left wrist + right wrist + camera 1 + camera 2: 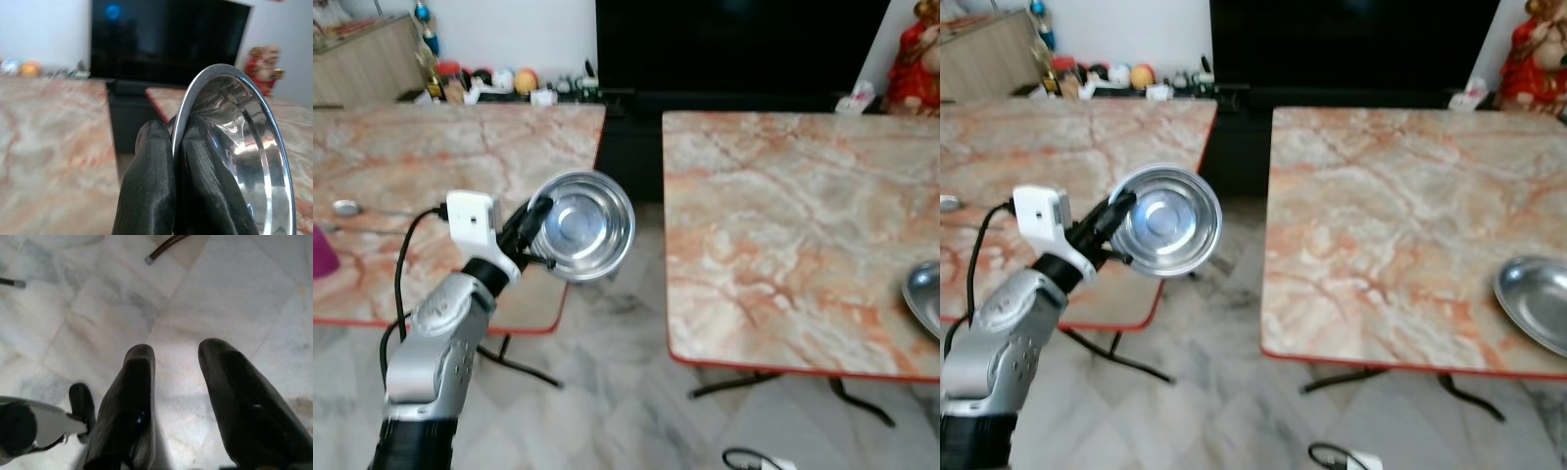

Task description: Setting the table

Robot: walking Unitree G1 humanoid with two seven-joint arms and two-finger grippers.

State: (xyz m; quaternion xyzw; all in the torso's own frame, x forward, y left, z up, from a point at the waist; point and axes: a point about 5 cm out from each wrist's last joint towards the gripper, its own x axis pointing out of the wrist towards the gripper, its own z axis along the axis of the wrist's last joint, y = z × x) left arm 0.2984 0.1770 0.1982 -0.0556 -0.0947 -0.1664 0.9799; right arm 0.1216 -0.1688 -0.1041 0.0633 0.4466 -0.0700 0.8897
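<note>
Left wrist view showed the left hand (pixel 173 147) with its two black fingers (pixel 149 186) pressed together on the rim of a steel bowl (pixel 234 147), one finger inside the rim and one outside. The bowl was tilted almost on edge and carried in the air over the gap between the left desk (pixel 431 157) and the right desk (pixel 783 225), above the tiled floor (pixel 617 392).

Risk assessment: the grip covered only a short section of smooth rim. A jolt or a quick swing could probably make the bowl pivot or slip and drop to the floor. A second steel dish (pixel 1538 304) lay near the right desk's front edge, so a careless placement could knock it.

The right hand (pixel 178 382) hung idle over the floor, fingers apart and empty.
</note>
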